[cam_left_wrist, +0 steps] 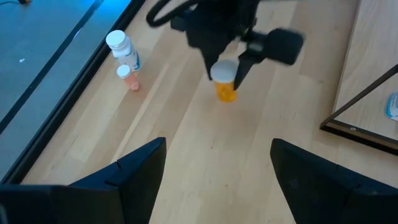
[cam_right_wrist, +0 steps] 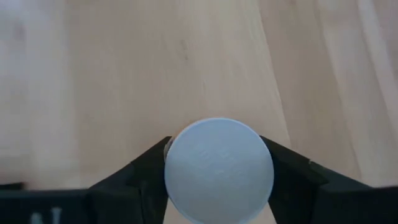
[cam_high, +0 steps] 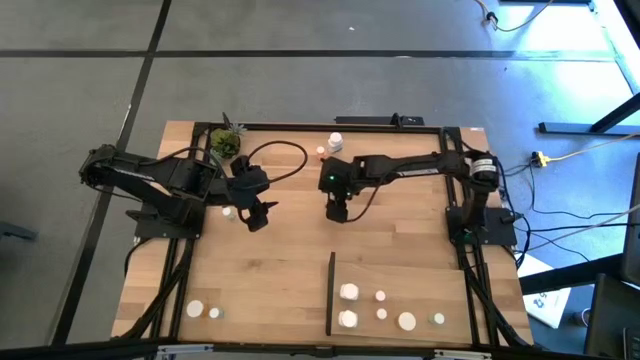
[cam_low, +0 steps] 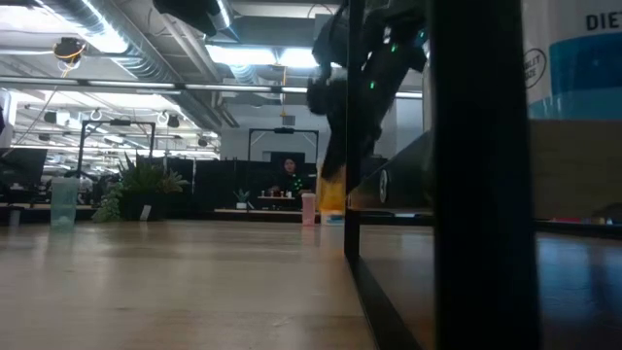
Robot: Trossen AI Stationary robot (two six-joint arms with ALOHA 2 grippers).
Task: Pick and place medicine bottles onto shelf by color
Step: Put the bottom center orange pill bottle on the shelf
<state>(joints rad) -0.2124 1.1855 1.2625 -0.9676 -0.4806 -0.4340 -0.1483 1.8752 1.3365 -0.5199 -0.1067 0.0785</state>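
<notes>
The tabletop (cam_high: 290,270) is pale, matt, planked wood with visible grain. The orange bottle (cam_left_wrist: 226,91) looks like translucent plastic; its white cap (cam_right_wrist: 219,169) is smooth and matt. The gripper fingers (cam_left_wrist: 134,168) are matt black.

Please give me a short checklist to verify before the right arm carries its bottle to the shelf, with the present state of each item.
1. Right pincer shut on the orange bottle, fingers on both sides of its white cap: ok.
2. Bottle lifted off the table: ok.
3. Free space on the shelf beside the bottles already there: ok.
4. Left pincer open and away from the path to the shelf: ok.
5. Black strip at the shelf edge lies in the path: not ok, pass above it.
</notes>
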